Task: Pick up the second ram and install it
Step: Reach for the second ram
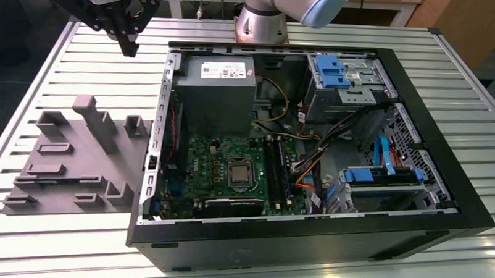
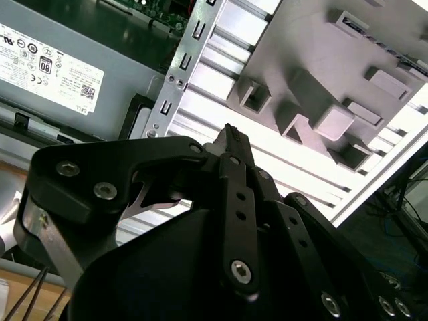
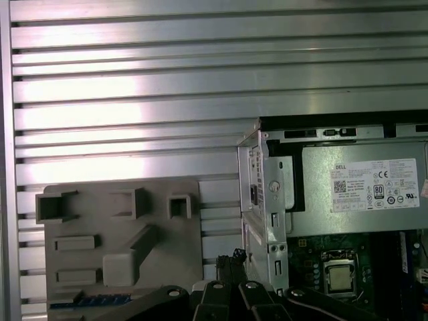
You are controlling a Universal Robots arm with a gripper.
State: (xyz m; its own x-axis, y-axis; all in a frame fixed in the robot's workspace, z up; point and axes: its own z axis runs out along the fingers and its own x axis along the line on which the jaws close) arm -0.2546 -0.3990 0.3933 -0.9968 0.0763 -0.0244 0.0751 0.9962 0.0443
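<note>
Pick not yet begun: gripper (image 1: 132,48) above the counter (image 1: 71,244), jaws closed, empty.
The second ram (image 3: 90,301) lies in the grey holder (image 3: 120,221); grasping needs jaws opened, aligned.

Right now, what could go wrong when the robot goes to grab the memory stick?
The slim dark green memory stick lies low in the grey plastic holder tray, near a tall grey post. The black gripper, shut and empty above the table, might bump that post. Orange cables run close to the long black memory slots and might snag.
</note>
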